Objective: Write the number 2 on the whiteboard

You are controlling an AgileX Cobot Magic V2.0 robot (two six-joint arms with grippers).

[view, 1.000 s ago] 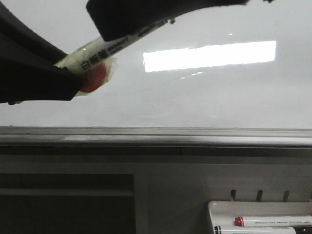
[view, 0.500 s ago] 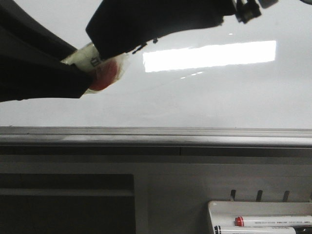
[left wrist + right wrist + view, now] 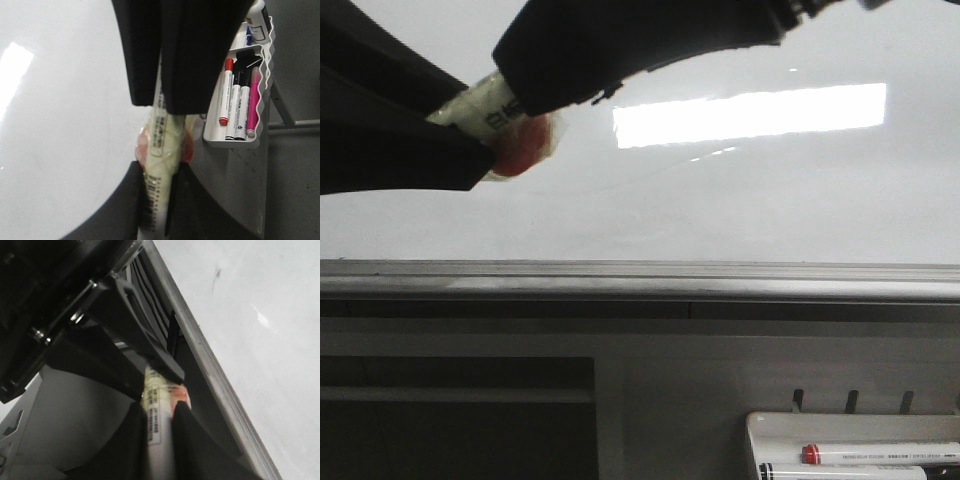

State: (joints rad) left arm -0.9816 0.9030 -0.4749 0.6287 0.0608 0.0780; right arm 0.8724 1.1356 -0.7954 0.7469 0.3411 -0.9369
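Observation:
The whiteboard (image 3: 770,200) is glossy white with a bright rectangular reflection and a grey metal bottom edge (image 3: 640,280). No number 2 shows on it. A white marker (image 3: 485,108), wrapped in clear tape with a red part (image 3: 520,150), is held in front of the board at the upper left. My left gripper (image 3: 470,140) is shut on one end of it. My right gripper (image 3: 520,95) is shut on the other end. In the left wrist view my left gripper (image 3: 159,172) clamps the marker (image 3: 162,135). In the right wrist view my right gripper (image 3: 159,415) clamps the marker (image 3: 156,400).
A small white tray (image 3: 760,425) with a red-capped marker (image 3: 880,453) hangs below the board at the lower right. In the left wrist view this tray (image 3: 230,144) holds several markers. A small dark smudge (image 3: 216,274) is on the board.
My right gripper has slid down along the marker toward my left gripper, covering most of its body. The marker has shifted slightly.

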